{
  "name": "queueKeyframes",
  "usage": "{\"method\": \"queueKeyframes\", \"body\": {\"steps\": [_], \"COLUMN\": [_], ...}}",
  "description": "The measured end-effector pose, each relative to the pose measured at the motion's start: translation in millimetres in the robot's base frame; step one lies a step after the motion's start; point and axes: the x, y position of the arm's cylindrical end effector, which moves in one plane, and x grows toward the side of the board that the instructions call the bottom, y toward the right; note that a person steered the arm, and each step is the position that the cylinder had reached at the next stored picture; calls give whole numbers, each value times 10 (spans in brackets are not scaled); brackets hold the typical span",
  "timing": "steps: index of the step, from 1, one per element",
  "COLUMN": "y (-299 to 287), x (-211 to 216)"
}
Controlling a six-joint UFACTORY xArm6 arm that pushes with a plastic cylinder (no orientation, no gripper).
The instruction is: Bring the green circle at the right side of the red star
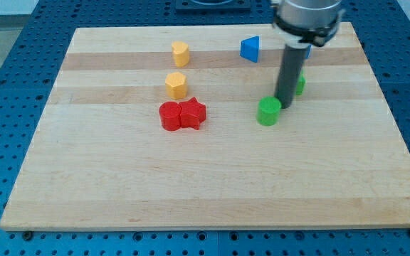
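Green circle point(267, 112) | my tip point(285, 106) upright, touching its right

You are looking at a lab or robotics test bench rather than a home. A pale wooden tabletop point(212, 178) lies on a blue metal base plate point(6, 85) drilled with a regular grid of holes, the kind used for mounting equipment. A machine arm's dark rod point(288, 71) reaches down over small coloured blocks point(178, 85) scattered on the wood.
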Motion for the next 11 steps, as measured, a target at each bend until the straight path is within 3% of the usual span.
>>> {"method": "queueKeyframes", "body": {"steps": [1, 3, 6, 9, 11], "y": [-273, -245, 232, -285, 103], "x": [0, -158, -664, -631, -346]}}
